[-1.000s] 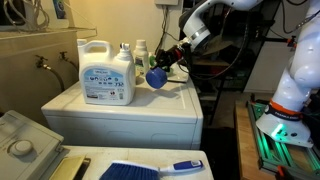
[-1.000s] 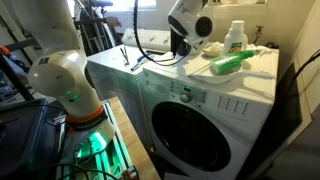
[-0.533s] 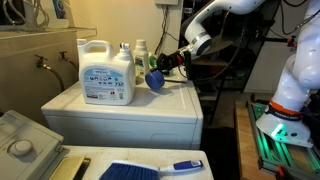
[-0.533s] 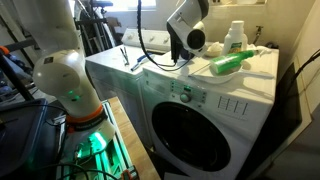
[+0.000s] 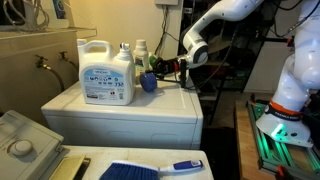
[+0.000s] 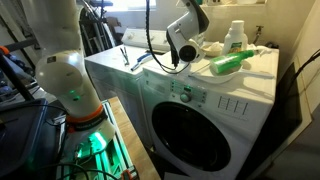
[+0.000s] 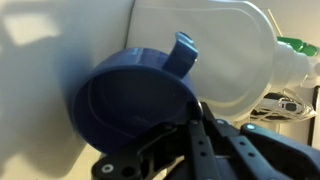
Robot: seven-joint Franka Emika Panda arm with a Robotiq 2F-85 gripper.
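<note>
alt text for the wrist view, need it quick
A blue cup fills the view, its open mouth facing the camera, its rim pinched by the black gripper at the bottom edge. Behind it are a white jug and a green-capped bottle.

The cup (image 7: 135, 110) in my pincer (image 7: 197, 118) is smooth blue plastic with a dull sheen, and its inside looks darker and matt. My fingers (image 7: 205, 142) seem to be black matt plastic or rubber. The jug (image 7: 220, 50) at the upper right of that frame is milky, semi-gloss plastic. In an exterior view the washer (image 5: 150, 110) is white, glossy painted metal on top, and the jug's label (image 5: 107, 85) looks like slick printed paper.
</note>
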